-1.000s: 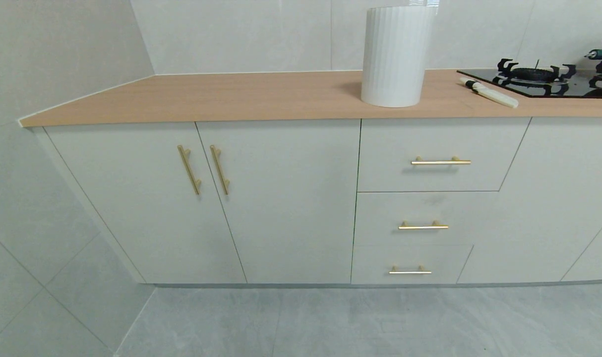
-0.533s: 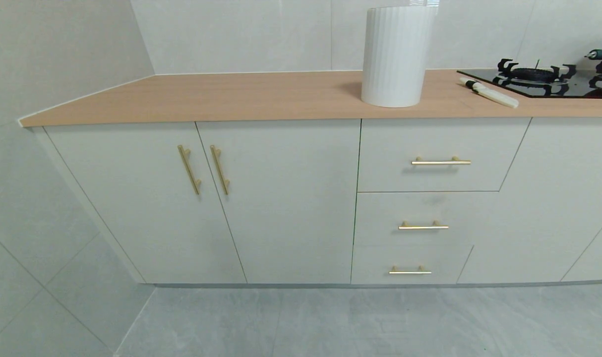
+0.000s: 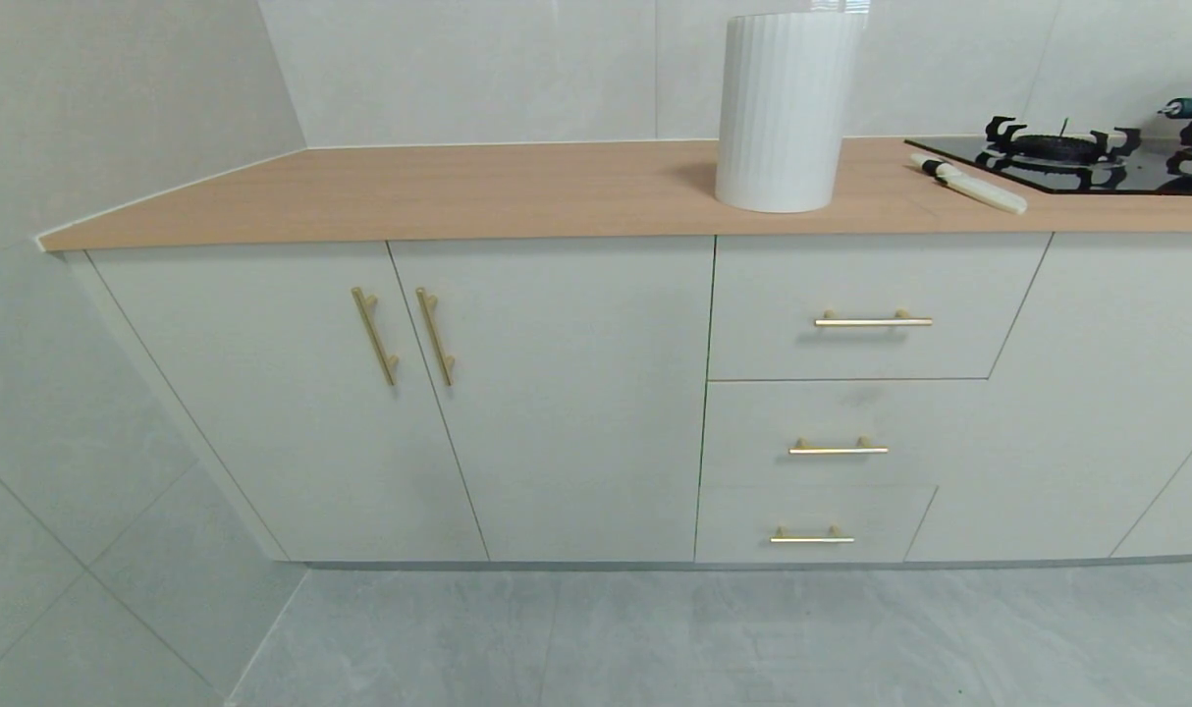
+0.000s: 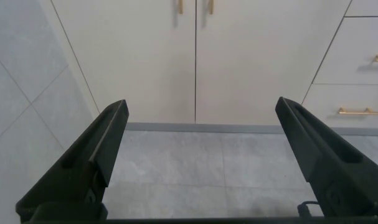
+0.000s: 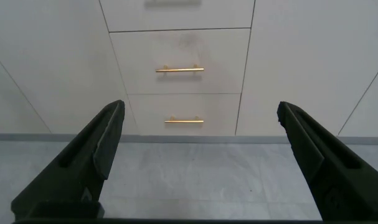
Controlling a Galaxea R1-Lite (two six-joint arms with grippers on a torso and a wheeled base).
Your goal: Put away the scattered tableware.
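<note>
Here, a long wood-grain bench (image 3: 459,191) tops smooth pale cupboards (image 3: 557,412) with slim brass bar handles (image 3: 873,320). Below, the floor (image 3: 655,638) is grey tile. At the bench's right end sits a glossy black hob (image 3: 1067,162). A tall white ribbed jar (image 3: 783,108) stands near the front edge, likely the holder for loose utensils. The left pincer (image 4: 201,107) hangs low over the floor, facing the cupboards, wide open and empty; the right pincer (image 5: 201,109) likewise. The tableware, seemingly a slim cream knife (image 3: 967,183) with a dark band, lies flat by the hob's front corner, within reach for pickup.
</note>
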